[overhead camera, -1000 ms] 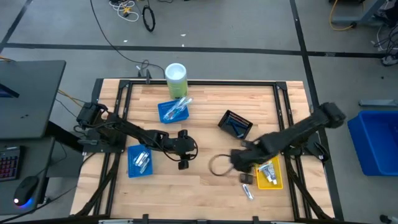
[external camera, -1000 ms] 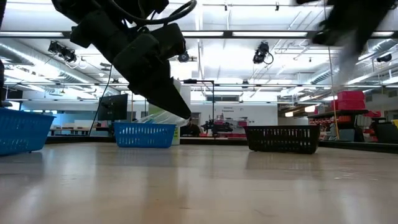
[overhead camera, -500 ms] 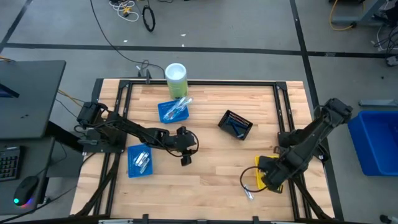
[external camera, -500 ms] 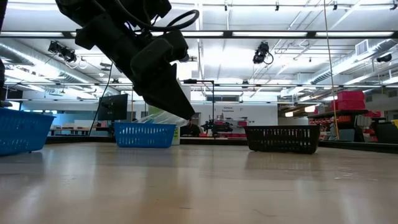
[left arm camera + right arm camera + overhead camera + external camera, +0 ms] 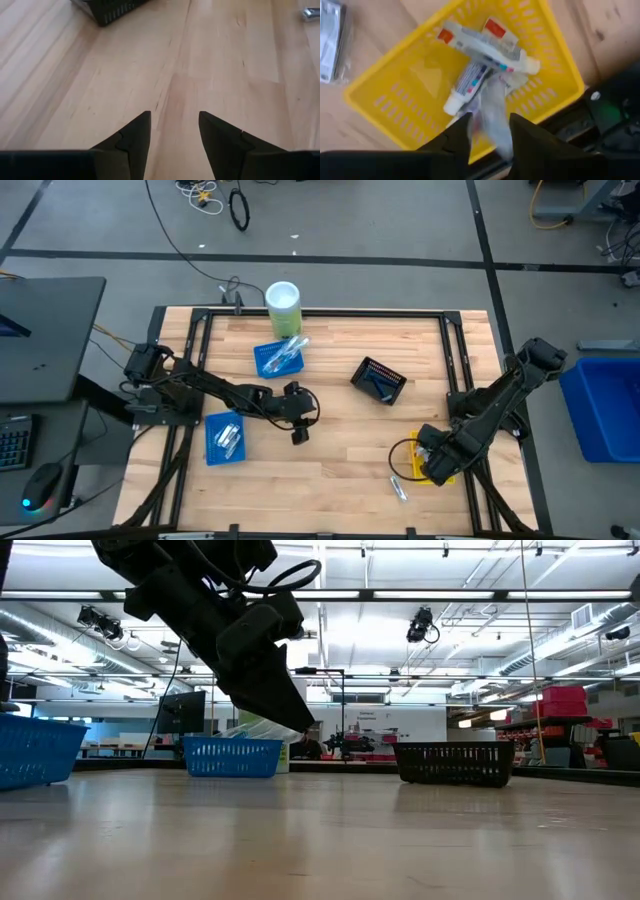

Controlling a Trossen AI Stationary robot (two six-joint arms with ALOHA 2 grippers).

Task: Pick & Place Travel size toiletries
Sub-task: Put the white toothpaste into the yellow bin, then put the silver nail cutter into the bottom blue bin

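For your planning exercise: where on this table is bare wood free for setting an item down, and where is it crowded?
Free: the wood between the black tray and the yellow tray, and the near strip beside the blue tray. Crowded: around the yellow tray, where the right gripper hovers, and where the left gripper hangs.

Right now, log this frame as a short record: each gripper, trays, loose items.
left gripper: open, empty, above bare mid-table
right gripper: over yellow tray, blurred item between its fingers; grip unclear
yellow tray contents: white tubes
blue trays: two, holding toiletries
black tray: right of centre
loose packet: beside yellow tray
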